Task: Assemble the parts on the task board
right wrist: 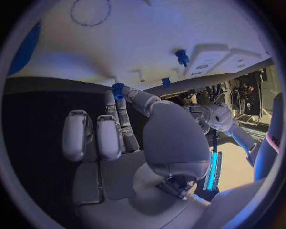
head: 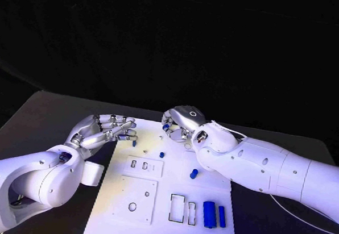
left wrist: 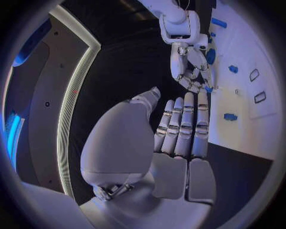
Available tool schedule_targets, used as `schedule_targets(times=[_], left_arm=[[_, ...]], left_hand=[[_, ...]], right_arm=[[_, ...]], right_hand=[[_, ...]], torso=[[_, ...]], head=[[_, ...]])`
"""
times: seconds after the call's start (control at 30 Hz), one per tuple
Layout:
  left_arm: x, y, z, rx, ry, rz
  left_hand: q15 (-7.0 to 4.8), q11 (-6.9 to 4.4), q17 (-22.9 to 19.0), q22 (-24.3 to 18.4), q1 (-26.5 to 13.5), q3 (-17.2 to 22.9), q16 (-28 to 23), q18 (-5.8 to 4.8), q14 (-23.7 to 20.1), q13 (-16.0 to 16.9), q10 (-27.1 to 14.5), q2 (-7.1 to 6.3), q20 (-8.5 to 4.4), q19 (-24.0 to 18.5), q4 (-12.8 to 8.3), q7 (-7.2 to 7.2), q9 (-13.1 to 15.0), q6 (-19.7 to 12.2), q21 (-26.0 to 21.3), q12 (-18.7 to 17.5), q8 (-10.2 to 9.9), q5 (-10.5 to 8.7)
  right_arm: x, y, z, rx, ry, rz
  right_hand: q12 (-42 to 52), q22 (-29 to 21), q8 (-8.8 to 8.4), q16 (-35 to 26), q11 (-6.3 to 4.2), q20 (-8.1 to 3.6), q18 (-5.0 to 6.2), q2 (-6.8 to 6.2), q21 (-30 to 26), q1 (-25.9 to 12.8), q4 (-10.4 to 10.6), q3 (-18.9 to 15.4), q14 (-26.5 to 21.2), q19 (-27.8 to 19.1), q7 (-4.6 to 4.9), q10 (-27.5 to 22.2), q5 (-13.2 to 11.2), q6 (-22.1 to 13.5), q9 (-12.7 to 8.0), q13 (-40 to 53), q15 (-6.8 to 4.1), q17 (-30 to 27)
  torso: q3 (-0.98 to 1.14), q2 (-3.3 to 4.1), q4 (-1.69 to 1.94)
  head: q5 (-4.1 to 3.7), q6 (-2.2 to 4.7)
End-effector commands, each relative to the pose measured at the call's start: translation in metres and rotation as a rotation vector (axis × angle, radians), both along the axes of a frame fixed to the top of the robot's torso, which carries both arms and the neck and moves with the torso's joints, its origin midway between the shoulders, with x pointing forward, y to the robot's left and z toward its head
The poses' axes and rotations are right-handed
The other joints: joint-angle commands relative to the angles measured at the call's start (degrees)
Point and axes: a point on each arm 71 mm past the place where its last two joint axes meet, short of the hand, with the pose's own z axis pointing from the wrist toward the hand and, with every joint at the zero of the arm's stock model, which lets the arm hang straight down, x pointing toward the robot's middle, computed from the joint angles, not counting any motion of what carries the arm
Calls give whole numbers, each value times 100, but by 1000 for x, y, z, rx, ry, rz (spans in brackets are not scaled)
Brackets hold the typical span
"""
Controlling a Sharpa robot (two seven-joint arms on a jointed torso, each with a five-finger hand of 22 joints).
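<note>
The left hand (head: pixel 102 132) is the nearer one in the head view, hovering over the board's far left corner with its fingers straight, laid side by side and holding nothing. Just past its fingertips the right hand (head: pixel 183 124) works over the far edge of the task board (head: pixel 165 231); the right wrist view shows it pinching a small blue part (right wrist: pixel 117 90) between thumb and fingertips (right wrist: pixel 113 102), the rest of the fingers curled loosely. Below that hand, other blue parts lie loose on the board: a short peg (head: pixel 194 174) close under its wrist and two longer bars (head: pixel 208 214) well back toward the near edge, beside the rectangular slots (head: pixel 177 207). The pinched piece looks like rigid plastic, very light and smooth, so it probably slips or twists easily; a grip across its middle, square to its length, seems safest for seating it.
</note>
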Motion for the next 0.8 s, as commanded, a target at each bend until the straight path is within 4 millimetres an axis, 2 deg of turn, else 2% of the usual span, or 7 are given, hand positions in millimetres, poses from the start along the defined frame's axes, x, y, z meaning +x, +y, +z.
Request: schedule_targets(times=[0.03, 0.3, 0.47, 0.57, 0.6, 0.63, 0.8], left_arm=[[-1, -3, 2, -13, -3, -19], [0, -2, 2, -12, -3, -17], [0, -2, 1, -12, -3, -16], [1, -2, 1, -12, -3, -15], [1, -1, 1, -11, -4, -14], [1, -1, 1, -11, -4, -13], [2, 2, 1, -8, -2, -4]], left_hand=[[25, 11, 8, -5, -50, 23, 21, 72, 8, -6, -40, -22, 11, 48, 2, -5, -5, -44, 29, -28, -33, -18], [25, 12, 9, -5, -52, 23, 21, 72, 8, -6, -41, -22, 11, 48, 2, -4, -5, -45, 29, -30, -33, -18], [25, 12, 9, -5, -52, 23, 21, 72, 8, -6, -41, -22, 11, 48, 2, -4, -5, -45, 29, -30, -33, -18], [25, 12, 9, -5, -52, 23, 21, 72, 8, -6, -41, -22, 11, 48, 2, -4, -5, -45, 29, -30, -33, -18], [25, 12, 9, -5, -52, 23, 21, 72, 8, -6, -41, -22, 11, 48, 2, -4, -5, -45, 29, -30, -33, -18], [26, 13, 11, -5, -54, 25, 22, 71, 8, -6, -43, -23, 11, 48, 0, -2, -6, -47, 30, -34, -35, -19], [26, 13, 11, -5, -55, 26, 22, 71, 7, -6, -43, -23, 11, 47, -1, -2, -6, -47, 30, -35, -36, -19]], right_arm=[[0, 1, -2, -19, 6, 0], [3, 0, -6, -45, 28, -17], [4, 0, -7, -51, 31, -16], [4, 0, -6, -48, 26, -12], [4, 0, -6, -46, 24, -11], [4, 0, -6, -41, 18, -10], [1, -3, -4, -21, 1, -9]], right_hand=[[35, -9, 24, 29, -160, -31, -66, 95, 27, 146, 11, 14, 164, 1, 18, 112, 17, -11, 12, 121, -9, -9], [15, -77, 13, 8, -150, -22, -49, 76, -15, 122, 23, 13, 149, -55, 26, 78, -38, -50, 31, 119, 2, -65], [-191, -254, -167, -60, -20, 45, -13, 11, -135, 41, 75, 92, 97, -205, 155, -251, -101, -358, -4, 25, 103, -222], [-361, -470, -309, -178, 100, 133, 32, -204, -282, -112, 125, 64, 20, -377, 260, -519, -118, -561, -41, -78, 205, -467], [-371, -488, -319, -186, 108, 142, 37, -223, -296, -127, 133, 53, 15, -391, 267, -537, -121, -575, -43, -85, 213, -481], [-425, -586, -410, -253, 161, 193, 60, -366, -372, -227, 177, -45, -32, -468, 313, -669, -169, -713, -67, -131, 258, -607], [-437, -677, -541, -362, 201, 251, 89, -507, -459, -291, 254, -242, -103, -536, 345, -864, -196, -862, -95, -181, 296, -801]], torso=[[-2, 10, 14], [-10, 22, 9], [-12, 27, 13], [-14, 31, 17], [-13, 33, 16], [-14, 33, 16], [-7, 36, 3]], head=[[8, -26], [12, -38], [10, -34], [0, -16], [-1, -8], [0, -5], [8, 21]])
